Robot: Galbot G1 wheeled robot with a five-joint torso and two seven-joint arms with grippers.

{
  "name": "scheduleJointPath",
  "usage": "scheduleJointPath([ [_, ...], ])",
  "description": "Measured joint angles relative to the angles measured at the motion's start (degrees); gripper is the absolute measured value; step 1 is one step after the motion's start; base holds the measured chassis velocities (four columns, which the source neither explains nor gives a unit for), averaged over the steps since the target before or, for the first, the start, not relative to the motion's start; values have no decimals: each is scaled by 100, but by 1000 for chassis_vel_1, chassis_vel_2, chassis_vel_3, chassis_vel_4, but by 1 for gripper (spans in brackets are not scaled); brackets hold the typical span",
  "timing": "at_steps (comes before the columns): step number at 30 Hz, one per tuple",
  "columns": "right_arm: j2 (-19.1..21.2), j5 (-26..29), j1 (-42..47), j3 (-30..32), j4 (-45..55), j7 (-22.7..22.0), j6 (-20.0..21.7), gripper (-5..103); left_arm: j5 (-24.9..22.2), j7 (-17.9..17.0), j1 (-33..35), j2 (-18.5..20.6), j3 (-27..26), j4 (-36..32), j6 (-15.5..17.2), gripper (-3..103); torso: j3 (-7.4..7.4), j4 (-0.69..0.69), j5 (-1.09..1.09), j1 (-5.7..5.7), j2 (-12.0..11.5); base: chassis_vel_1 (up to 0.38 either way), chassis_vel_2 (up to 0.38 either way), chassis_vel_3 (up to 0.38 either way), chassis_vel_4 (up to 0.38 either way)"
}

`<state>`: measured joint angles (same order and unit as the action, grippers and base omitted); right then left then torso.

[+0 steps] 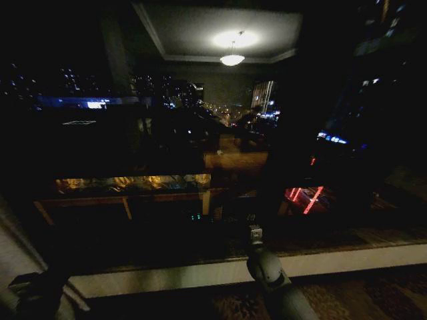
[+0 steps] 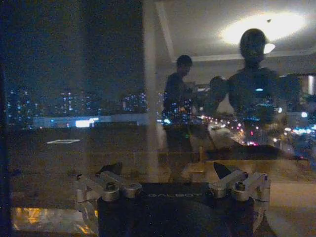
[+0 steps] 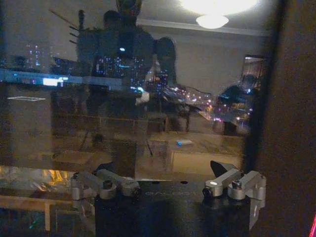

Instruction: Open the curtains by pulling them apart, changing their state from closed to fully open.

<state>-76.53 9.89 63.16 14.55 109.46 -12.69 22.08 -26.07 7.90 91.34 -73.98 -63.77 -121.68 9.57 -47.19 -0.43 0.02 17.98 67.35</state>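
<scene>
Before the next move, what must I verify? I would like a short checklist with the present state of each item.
1. Left gripper open and empty: ok.
2. Right gripper open and empty: ok.
3. Window glass uncovered in front of the robot: ok.
4. Curtains pulled fully to both sides: cannot tell, the edges are too dark.
5. No fabric caught on either gripper: ok.
</scene>
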Motion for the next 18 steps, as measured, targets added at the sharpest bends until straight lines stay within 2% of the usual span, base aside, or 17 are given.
scheduleJointPath([
  [7,-34,-11,4,77,24,2,43,100,-14,11,-80,21,152,-11,72,100,0,-2,1,0,0,-193,-385,212,364],
  [12,-38,-14,36,191,35,6,59,100,71,-186,-222,-80,501,-204,260,100,0,-2,3,0,0,-240,-439,240,443],
  [18,-27,-15,112,310,106,11,67,100,179,-210,-252,-145,669,-282,290,100,0,-1,0,0,0,-262,-458,276,466],
])
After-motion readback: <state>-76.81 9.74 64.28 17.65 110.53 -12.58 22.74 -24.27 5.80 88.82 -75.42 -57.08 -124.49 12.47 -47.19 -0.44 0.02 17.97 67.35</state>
